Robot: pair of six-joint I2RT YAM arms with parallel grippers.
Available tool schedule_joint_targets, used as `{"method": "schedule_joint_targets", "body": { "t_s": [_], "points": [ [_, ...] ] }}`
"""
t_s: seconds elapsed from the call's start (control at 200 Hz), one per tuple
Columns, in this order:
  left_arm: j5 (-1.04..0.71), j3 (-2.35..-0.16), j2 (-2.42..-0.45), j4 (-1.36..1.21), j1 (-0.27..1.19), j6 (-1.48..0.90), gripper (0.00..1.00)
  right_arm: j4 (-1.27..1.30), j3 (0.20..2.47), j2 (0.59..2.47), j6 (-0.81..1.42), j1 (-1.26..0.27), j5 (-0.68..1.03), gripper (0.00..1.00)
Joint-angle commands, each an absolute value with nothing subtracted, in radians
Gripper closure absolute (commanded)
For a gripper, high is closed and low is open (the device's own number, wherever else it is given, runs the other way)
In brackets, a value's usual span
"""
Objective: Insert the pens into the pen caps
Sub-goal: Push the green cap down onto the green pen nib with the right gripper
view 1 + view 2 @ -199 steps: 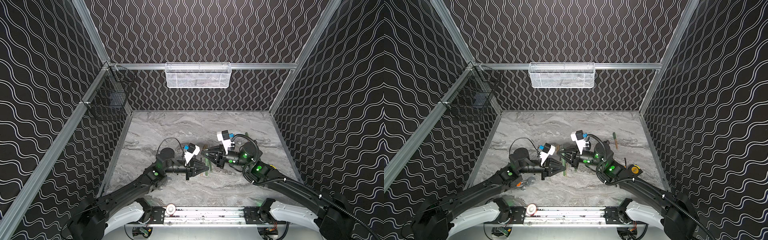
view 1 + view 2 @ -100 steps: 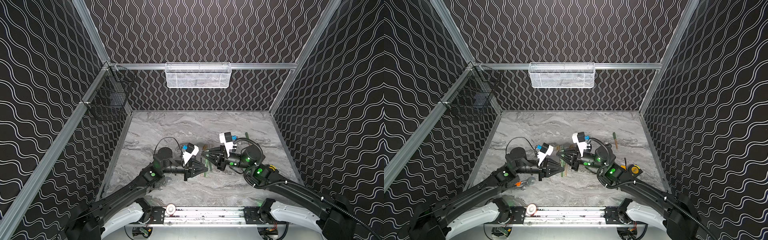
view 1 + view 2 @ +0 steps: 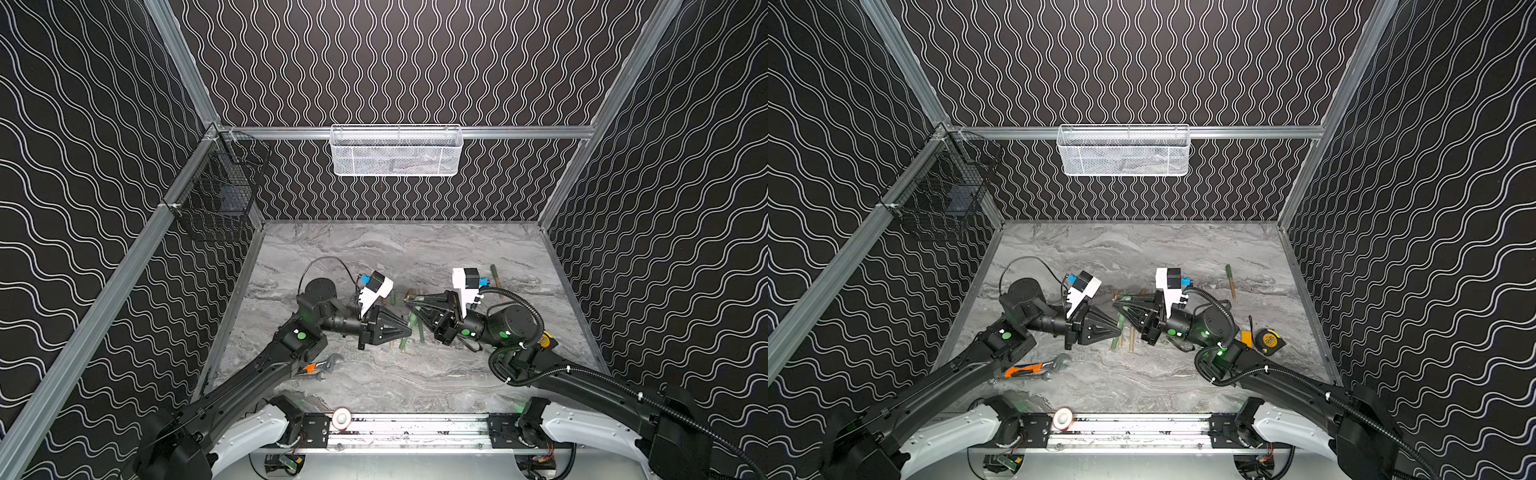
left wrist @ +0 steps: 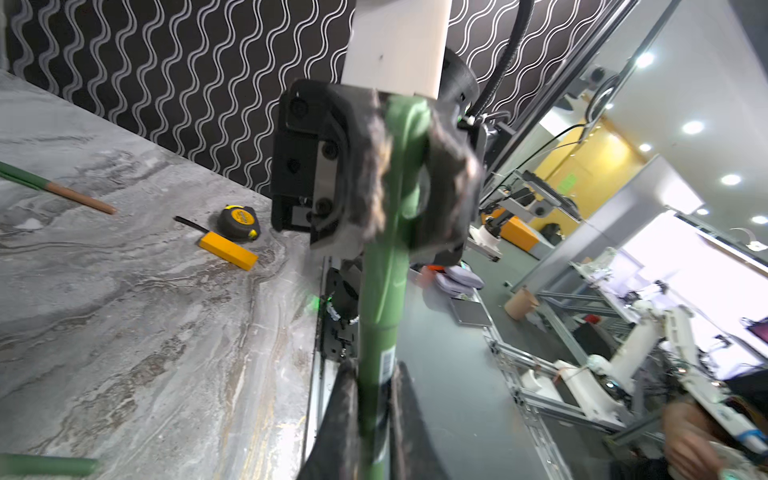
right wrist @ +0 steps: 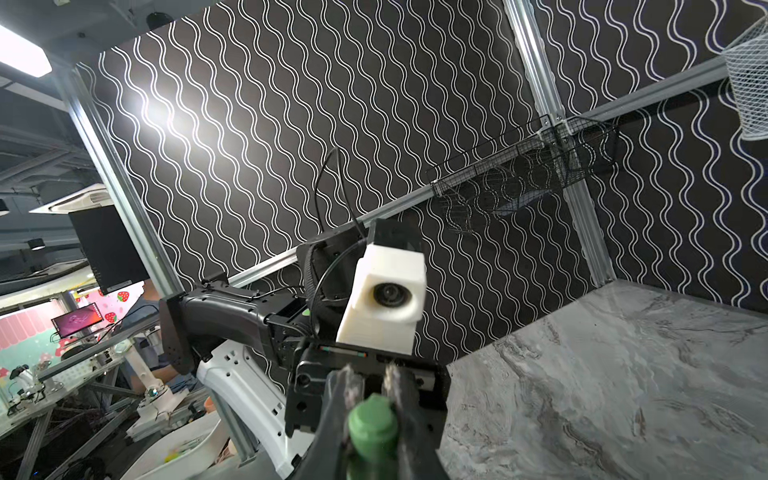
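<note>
The green pen [image 4: 376, 374] is off the table [image 3: 374, 249], in the air over its front middle. The left gripper [image 3: 409, 331] is closed tight on its barrel, with the fingers [image 4: 345, 415] pressed to either side. The far end of the pen runs straight into the green cap [image 5: 372, 424], which the right gripper [image 3: 409, 304] has pinched fast between its own fingers [image 5: 338, 399]. The cap's blunt closed end faces back toward that wrist. Pen and cap lie in one line from one gripper to the other, roughly level and across the table from left to right. The pen's front end points at the right gripper, but its tip is hidden and the blur hides how far in it sits. Both arms reach in low from the front rail, forearms stretched forward and wrists bent inward, so that the two grippers lie nearly flat and nose to nose. Below them loose pens [image 3: 405, 343] lie on the marble, close together. One more pen [image 3: 1229, 276] lies well apart toward the back right. A wrench [image 3: 1034, 368] lies beside the left forearm. A tape measure [image 3: 1268, 340] and a yellow block [image 4: 226, 249] sit just beside the right elbow — none of these is between the grippers. A white basket [image 3: 397, 149] hangs on the back wall and a black basket [image 3: 216, 191] on the left wall.
</note>
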State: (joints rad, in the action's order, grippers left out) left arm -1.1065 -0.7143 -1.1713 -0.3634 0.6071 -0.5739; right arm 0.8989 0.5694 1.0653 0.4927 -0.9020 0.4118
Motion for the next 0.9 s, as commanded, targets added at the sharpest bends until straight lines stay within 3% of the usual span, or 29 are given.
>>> {"method": "schedule_joint_targets", "body": {
  "t_s": [0.0,0.255,0.516,0.581,0.611,0.701,0.751,0.896],
  "points": [
    [-0.985,-0.778,-1.189,-1.113,0.573,-0.743,1.00,0.565,0.525,1.098,0.457,-0.937,0.600,1.00],
    [-1.005,-0.794,-1.203,-1.071,0.555,-0.726,1.00,0.559,0.535,1.094,0.457,-0.948,0.545,1.00],
    [-0.993,-0.723,-1.134,-0.931,0.554,-0.676,1.00,0.494,0.633,1.068,0.467,-0.933,0.364,1.00],
    [-0.984,-0.705,-1.101,-0.861,0.554,-0.646,0.89,0.460,0.668,1.061,0.479,-0.918,0.302,1.00],
    [-0.980,-0.697,-1.084,-0.826,0.554,-0.633,0.78,0.447,0.681,1.059,0.483,-0.910,0.272,1.00],
    [-0.973,-0.659,-1.030,-0.773,0.554,-0.621,0.36,0.387,0.723,1.050,0.492,-0.856,0.222,1.00],
    [-0.957,-0.636,-0.995,-0.735,0.555,-0.617,0.03,0.346,0.745,1.051,0.498,-0.805,0.227,1.00],
    [-0.919,-0.625,-0.878,-0.469,0.555,-0.528,0.01,0.137,0.825,1.087,0.448,-0.612,0.279,1.00]
  ]
}}
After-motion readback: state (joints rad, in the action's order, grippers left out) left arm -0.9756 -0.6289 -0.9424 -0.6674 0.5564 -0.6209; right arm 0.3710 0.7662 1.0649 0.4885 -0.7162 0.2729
